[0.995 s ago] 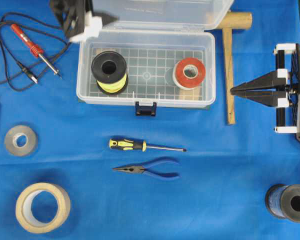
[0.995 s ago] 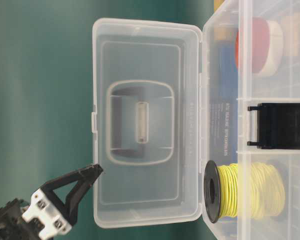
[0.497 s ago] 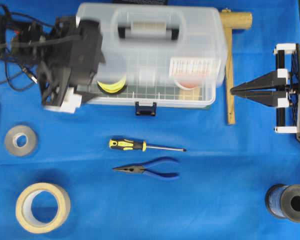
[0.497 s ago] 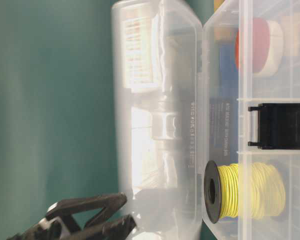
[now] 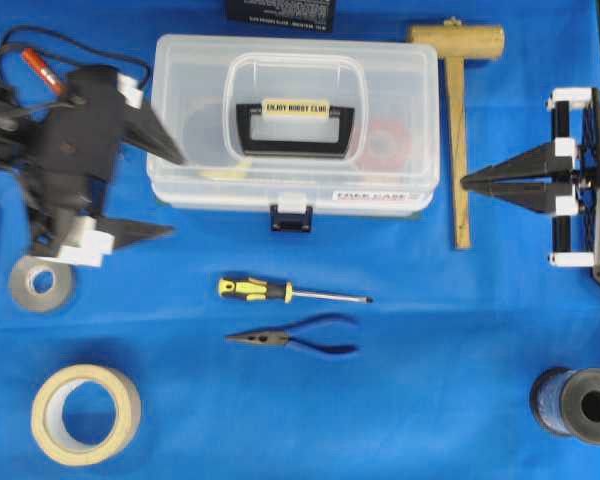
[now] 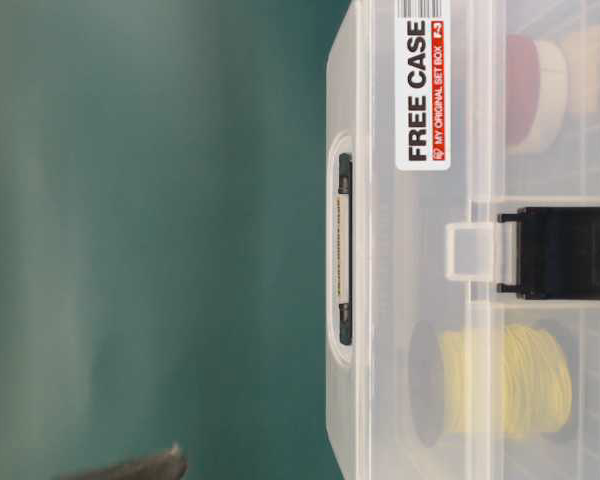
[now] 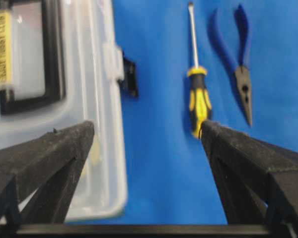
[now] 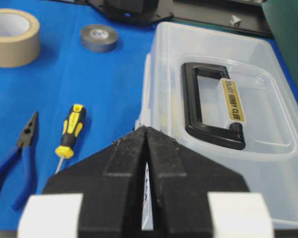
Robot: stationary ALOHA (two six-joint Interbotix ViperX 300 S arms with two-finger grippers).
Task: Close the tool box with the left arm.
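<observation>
Both grippers are clear of the tool box (image 5: 295, 125), whose lid is lying down, apparently unlatched: left gripper (image 5: 170, 192) spread wide beside it, right gripper (image 5: 467, 181) pressed together.

Blue table (image 5: 430, 400), tool box (image 5: 294, 125), screwdriver (image 5: 290, 291), pliers (image 5: 295, 340), mallet (image 5: 459, 120), tape rolls (image 5: 85, 414)

Robot lab bench, workshop-style: blue cloth table (image 5: 460, 330), hand tools laid out — mallet (image 5: 458, 90), screwdriver (image 5: 280, 291), pliers (image 5: 295, 340), tape rolls (image 5: 84, 414), soldering iron (image 5: 35, 68).
</observation>
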